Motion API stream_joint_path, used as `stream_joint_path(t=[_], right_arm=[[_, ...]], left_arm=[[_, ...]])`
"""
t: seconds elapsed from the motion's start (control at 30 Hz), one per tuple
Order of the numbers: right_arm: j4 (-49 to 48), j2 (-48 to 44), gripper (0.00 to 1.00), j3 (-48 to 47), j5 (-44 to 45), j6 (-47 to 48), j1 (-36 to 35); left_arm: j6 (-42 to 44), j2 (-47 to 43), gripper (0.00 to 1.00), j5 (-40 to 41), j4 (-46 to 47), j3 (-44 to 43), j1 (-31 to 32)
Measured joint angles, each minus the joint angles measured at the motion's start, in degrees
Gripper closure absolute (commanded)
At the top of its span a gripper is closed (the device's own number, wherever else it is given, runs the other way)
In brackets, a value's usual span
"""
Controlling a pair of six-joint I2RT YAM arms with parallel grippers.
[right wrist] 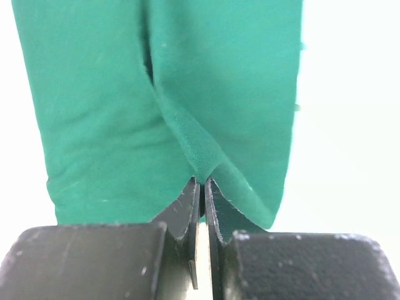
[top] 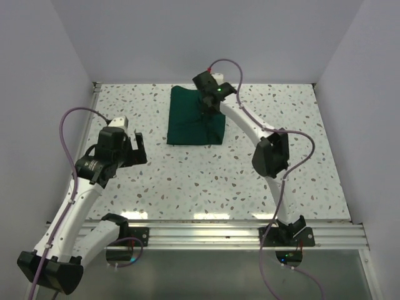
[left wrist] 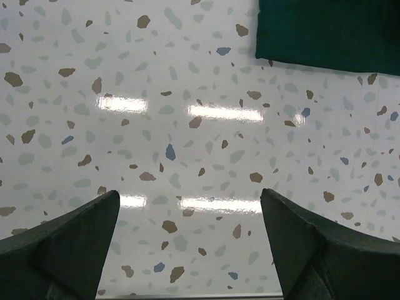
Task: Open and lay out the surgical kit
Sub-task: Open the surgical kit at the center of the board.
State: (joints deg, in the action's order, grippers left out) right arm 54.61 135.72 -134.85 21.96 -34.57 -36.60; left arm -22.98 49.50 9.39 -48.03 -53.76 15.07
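Currently, the surgical kit (top: 195, 119) is seen as a folded bundle of dark green cloth, laid flat on the speckled surface (top: 187, 181) toward its far edge, slightly left of the middle. The wrap is closed over, so whatever is kept inside cannot be seen. The right hand (top: 206, 106) is placed on the far right part of the bundle. Its fingers (right wrist: 187, 206) are pressed together on a raised ridge of the green cloth, which is shown pinched between them in the right wrist view. The left hand (top: 136, 149) is held above bare surface, well apart from the kit and to its near left, with its fingers (left wrist: 69, 244) spread wide. In the left wrist view only a corner of the cloth is caught, at the upper right.
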Motion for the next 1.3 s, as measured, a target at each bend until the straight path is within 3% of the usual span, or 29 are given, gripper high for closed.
stream_joint_path(t=[0.2, 0.37, 0.4, 0.43, 0.7, 0.8, 1.0, 1.3], right_arm=[[-0.1, -15.9, 1.0, 12.6, 3.6, 1.2, 7.0], [-0.3, -23.1, 1.0, 25.8, 6.5, 2.0, 11.3], [0.0, -23.6, 0.56, 28.2, 7.0, 2.3, 12.0], [0.2, -23.9, 0.02, 31.2, 7.3, 2.5, 12.9], [3.4, -24.0, 0.02, 38.9, 8.7, 4.8, 20.8], [3.6, -25.4, 0.02, 39.9, 8.9, 5.3, 22.9], [3.6, -32.6, 0.02, 40.3, 4.8, 5.0, 24.2], [3.0, -39.1, 0.02, 41.8, -1.9, 4.6, 24.1]], left_arm=[[1.1, 5.4, 0.02, -0.8, 1.7, -3.7, 0.0], [1.3, 10.4, 0.02, -4.3, 7.0, -6.4, 0.3], [1.2, 12.0, 0.02, -4.9, 8.2, -6.9, 0.6], [1.1, 13.8, 0.02, -5.2, 9.3, -7.5, 1.2], [-0.1, 36.7, 0.05, -2.5, 14.2, -16.5, 12.7], [-1.5, 47.4, 0.05, 0.5, 13.2, -24.3, 18.6], [-4.1, 65.2, 0.17, 6.3, 11.0, -40.4, 25.6], [-4.9, 73.5, 0.23, 9.8, 8.9, -43.1, 26.1]])
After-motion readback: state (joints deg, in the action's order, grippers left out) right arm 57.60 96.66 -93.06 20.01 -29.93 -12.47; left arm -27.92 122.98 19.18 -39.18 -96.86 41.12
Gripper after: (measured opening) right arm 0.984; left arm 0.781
